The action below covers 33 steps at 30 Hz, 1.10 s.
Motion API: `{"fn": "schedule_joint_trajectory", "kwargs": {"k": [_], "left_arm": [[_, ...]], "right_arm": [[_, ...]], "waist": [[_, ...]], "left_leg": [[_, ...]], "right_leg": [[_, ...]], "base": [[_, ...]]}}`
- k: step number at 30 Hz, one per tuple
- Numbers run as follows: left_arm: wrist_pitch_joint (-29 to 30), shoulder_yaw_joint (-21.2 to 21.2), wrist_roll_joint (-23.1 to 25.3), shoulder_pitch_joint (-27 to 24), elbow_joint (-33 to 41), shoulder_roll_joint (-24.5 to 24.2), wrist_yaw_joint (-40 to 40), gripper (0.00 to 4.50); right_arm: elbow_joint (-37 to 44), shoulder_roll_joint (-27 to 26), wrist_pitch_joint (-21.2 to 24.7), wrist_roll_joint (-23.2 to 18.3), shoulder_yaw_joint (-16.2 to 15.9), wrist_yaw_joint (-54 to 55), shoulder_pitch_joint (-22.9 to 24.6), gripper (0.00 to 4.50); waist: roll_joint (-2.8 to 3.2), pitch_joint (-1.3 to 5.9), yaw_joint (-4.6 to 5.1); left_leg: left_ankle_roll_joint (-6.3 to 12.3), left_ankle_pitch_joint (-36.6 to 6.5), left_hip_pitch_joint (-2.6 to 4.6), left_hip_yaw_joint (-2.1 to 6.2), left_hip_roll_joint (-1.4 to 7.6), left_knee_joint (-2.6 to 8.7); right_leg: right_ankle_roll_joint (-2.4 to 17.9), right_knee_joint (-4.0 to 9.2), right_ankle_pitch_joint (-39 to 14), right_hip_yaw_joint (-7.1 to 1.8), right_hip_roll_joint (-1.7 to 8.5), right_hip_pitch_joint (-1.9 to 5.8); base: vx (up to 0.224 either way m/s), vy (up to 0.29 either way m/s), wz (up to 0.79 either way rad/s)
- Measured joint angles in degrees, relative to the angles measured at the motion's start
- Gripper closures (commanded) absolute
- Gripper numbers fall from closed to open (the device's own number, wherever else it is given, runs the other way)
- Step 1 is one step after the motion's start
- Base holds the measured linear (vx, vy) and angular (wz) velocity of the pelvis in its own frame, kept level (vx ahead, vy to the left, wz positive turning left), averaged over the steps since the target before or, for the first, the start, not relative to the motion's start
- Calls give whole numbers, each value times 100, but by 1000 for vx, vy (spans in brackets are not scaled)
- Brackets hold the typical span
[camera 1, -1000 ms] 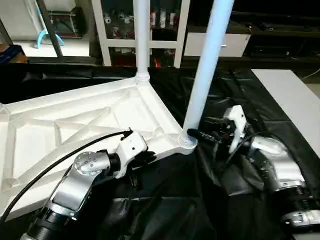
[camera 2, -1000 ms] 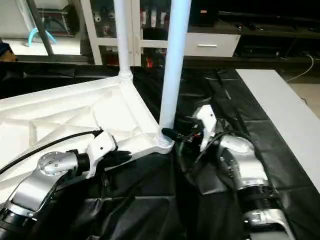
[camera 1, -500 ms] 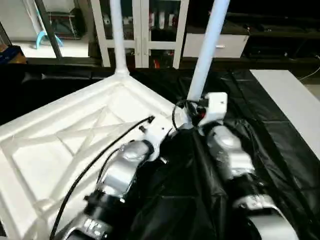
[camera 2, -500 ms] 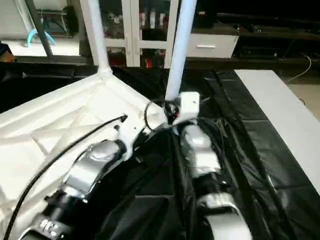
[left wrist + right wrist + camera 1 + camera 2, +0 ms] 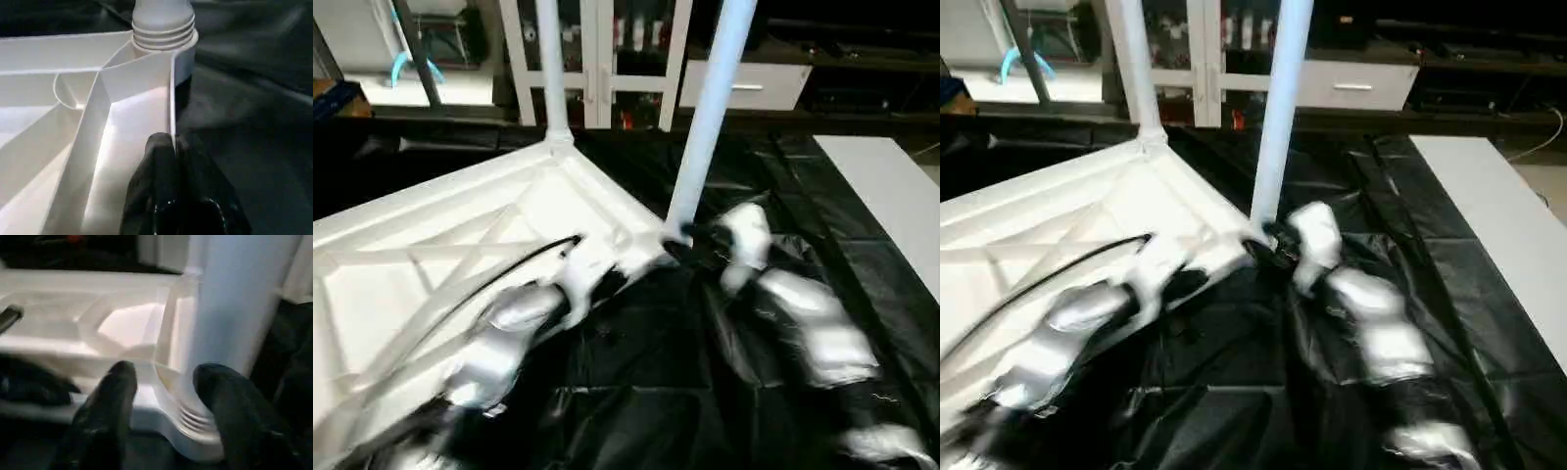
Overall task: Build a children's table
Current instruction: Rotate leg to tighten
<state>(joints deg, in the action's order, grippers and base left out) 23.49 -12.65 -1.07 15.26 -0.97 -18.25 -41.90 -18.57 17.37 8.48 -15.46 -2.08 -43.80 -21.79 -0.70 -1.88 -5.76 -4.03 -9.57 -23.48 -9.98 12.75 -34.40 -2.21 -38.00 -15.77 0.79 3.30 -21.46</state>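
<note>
A white square table top (image 5: 460,245) lies upside down on black sheeting (image 5: 705,392), its ribbed underside facing up, filling the scene from nine o'clock to the centre. Two white tube legs stand upright in its corner sockets: the far leg (image 5: 549,69) at eleven o'clock and the near leg (image 5: 705,117) just right of centre. The left gripper (image 5: 171,147) has its two black fingers pressed together on the top's thin edge wall, close below the near leg's threaded base. The right gripper (image 5: 164,377) is held partly apart, one finger to either side of that same socket corner; whether it touches the leg cannot be told. Behind, at twelve o'clock, stands a white glass-door cabinet (image 5: 597,49); a white flat board (image 5: 891,206) lies at three o'clock, well apart. Compared with a second ago, the top's near corner now sits closer to the scene's centre, and the right gripper remains at the leg's base
</note>
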Motion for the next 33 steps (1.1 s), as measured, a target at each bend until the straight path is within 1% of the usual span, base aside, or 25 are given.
{"fn": "schedule_joint_trajectory", "kwargs": {"k": [2,3,5,9,13,16,21,25,26,29,30,33], "left_arm": [[-13,1,-96,-92,94,-107,-236,450],[-12,-12,-160,-131,147,-160,-360,450],[-9,-20,-185,-175,197,-186,-450,450],[16,-70,-273,-309,387,-318,-647,450],[42,-133,-374,-345,442,-350,-784,450],[43,-202,-378,-355,483,-354,-869,450],[47,-321,-390,-343,549,-341,-924,450],[50,-323,-389,-329,553,-336,-913,450],[50,-325,-389,-329,553,-336,-914,450],[49,-320,-389,-328,555,-337,-910,450],[49,-320,-389,-328,557,-339,-909,450],[49,-325,-389,-328,565,-341,-909,450]], "right_arm": [[3,186,37,-69,234,-130,-3,188],[7,334,57,-89,229,-341,-10,188],[8,451,108,-92,207,-553,-12,188],[287,799,424,-196,35,-967,96,188],[323,725,536,-277,-105,-1234,164,188],[249,659,486,-282,-97,-1309,146,188],[-67,525,362,-220,-184,-1286,-104,188],[-197,452,251,-186,-192,-1276,-195,188],[-197,439,257,-194,-188,-1275,-196,216],[-196,416,258,-215,-183,-1290,-196,228],[-196,417,259,-219,-183,-1293,-196,251],[-183,435,253,-240,-180,-1305,-178,256]], "waist": [[2,-1,-53],[4,-1,-66],[3,-1,-65],[-6,-5,-75],[-4,-5,-78],[-4,-5,-87],[-3,-5,-76],[-5,-6,-62],[-5,-6,-65],[-6,-7,-63],[-6,-6,-65],[-5,-6,-71]], "left_leg": [[-2,2,3,-3,0,-4],[-2,2,6,-3,0,-7],[-4,1,8,-4,-1,-10],[-5,2,15,-3,-2,-15],[-9,2,21,-4,-3,-16],[-8,2,21,-4,-3,-17],[-4,5,20,-4,-3,-16],[-3,5,19,-5,-3,-16],[-3,5,19,-5,-3,-16],[-4,5,20,-5,-3,-16],[-4,5,21,-5,-2,-16],[-3,5,20,-6,-2,-15]], "right_leg": [[2,-4,-1,0,2,4],[13,-4,-7,0,2,8],[27,-4,-14,-3,5,9],[26,-4,-13,-3,8,19],[26,-5,-13,-5,10,22],[26,-5,-13,-5,12,24],[27,-7,-13,-4,12,21],[27,-6,-13,-5,11,21],[27,-5,-13,-5,11,21],[27,-6,-13,-5,11,21],[27,-7,-13,-4,11,21],[27,-7,-14,-4,10,21]], "base": [[0,0,0],[0,0,0],[0,0,0],[0,0,0],[0,0,0],[0,0,0],[0,0,0],[0,0,0],[0,0,0],[0,0,0],[0,0,0],[0,0,0]]}}
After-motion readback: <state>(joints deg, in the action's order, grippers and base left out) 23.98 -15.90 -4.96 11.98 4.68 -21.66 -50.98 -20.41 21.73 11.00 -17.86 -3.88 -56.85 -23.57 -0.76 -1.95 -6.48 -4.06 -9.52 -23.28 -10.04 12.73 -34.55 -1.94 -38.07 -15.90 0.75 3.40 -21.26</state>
